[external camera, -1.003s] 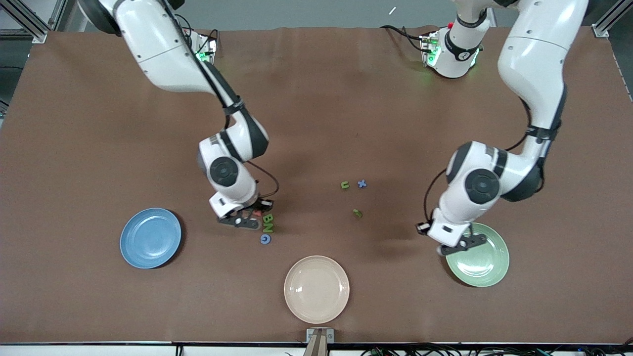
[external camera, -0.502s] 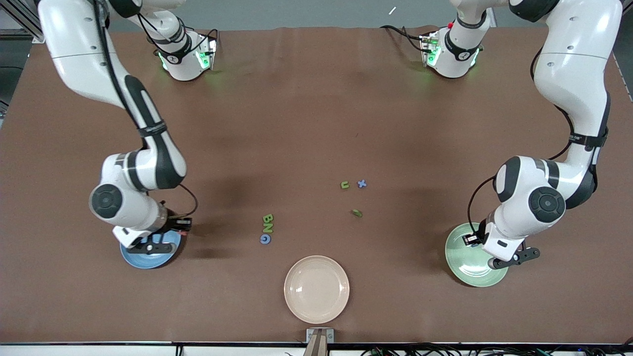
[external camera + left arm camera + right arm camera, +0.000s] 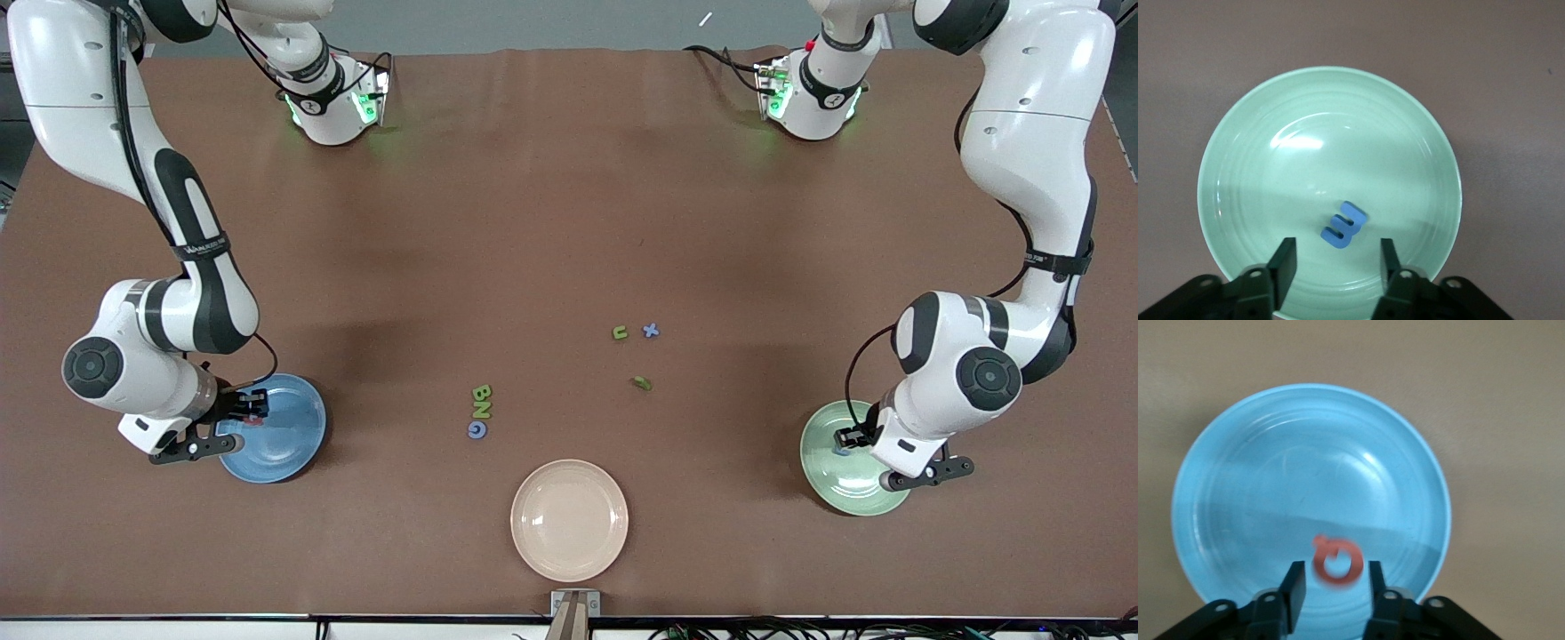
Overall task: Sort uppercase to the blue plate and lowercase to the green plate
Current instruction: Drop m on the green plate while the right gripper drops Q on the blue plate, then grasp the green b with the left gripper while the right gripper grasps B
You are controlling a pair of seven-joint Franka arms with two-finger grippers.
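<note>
My right gripper hangs open over the blue plate. The pink-red Q shows blurred just past its fingertips, free of both, over the plate's floor. My left gripper is open over the green plate, and the blue m lies in that plate, apart from the fingers. On the bare table lie the green B, green N and blue G in a column. Toward the left arm's end lie the green u, blue x and the green q-like piece.
A cream plate sits nearest the front camera, between the two coloured plates. Both arms bend low over the plates at the table's two ends. Brown tabletop stretches between the letter groups and the bases.
Both arms swung outward to their plates, the right one from the B, N, G group. Both grippers have opened; the Q and the m have left the fingers.
</note>
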